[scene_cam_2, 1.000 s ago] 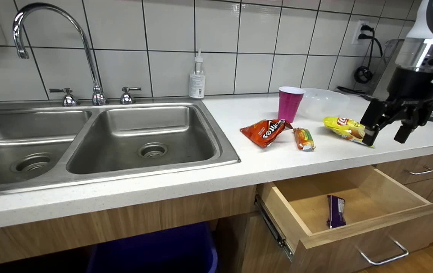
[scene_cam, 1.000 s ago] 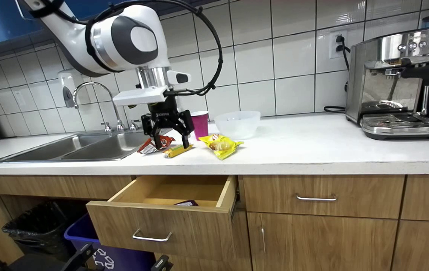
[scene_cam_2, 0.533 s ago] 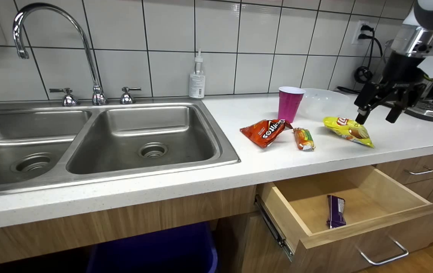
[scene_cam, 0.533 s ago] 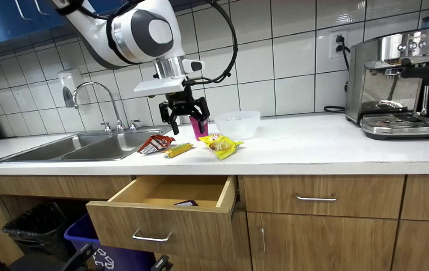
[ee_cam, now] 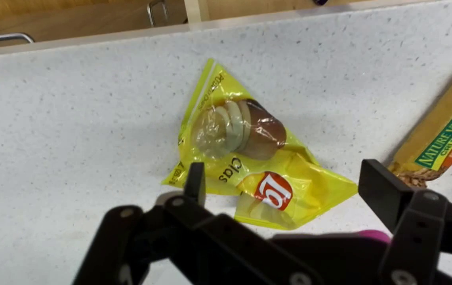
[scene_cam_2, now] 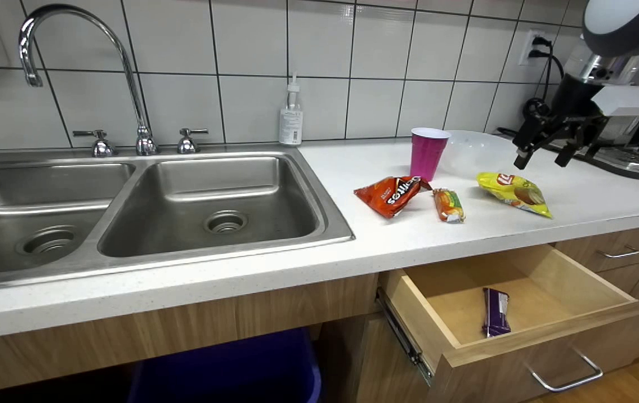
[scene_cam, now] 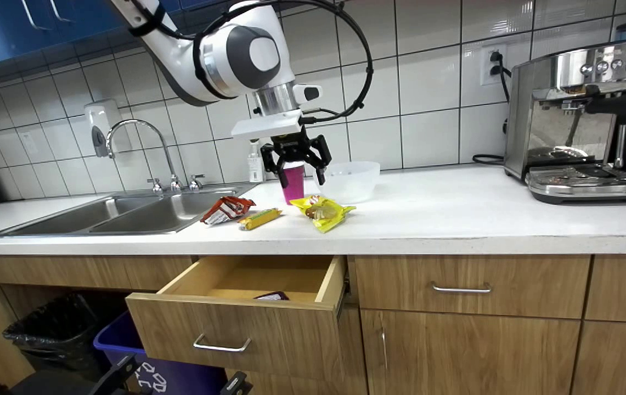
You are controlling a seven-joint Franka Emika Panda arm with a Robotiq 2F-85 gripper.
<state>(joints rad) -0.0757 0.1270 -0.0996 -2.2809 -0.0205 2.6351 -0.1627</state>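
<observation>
My gripper hangs empty, fingers spread, above the counter, near the chip bag lying on it. Closing off-centre could catch only a glossy corner and let it slip; a low sweep could clip the cup or granola bar.
</observation>
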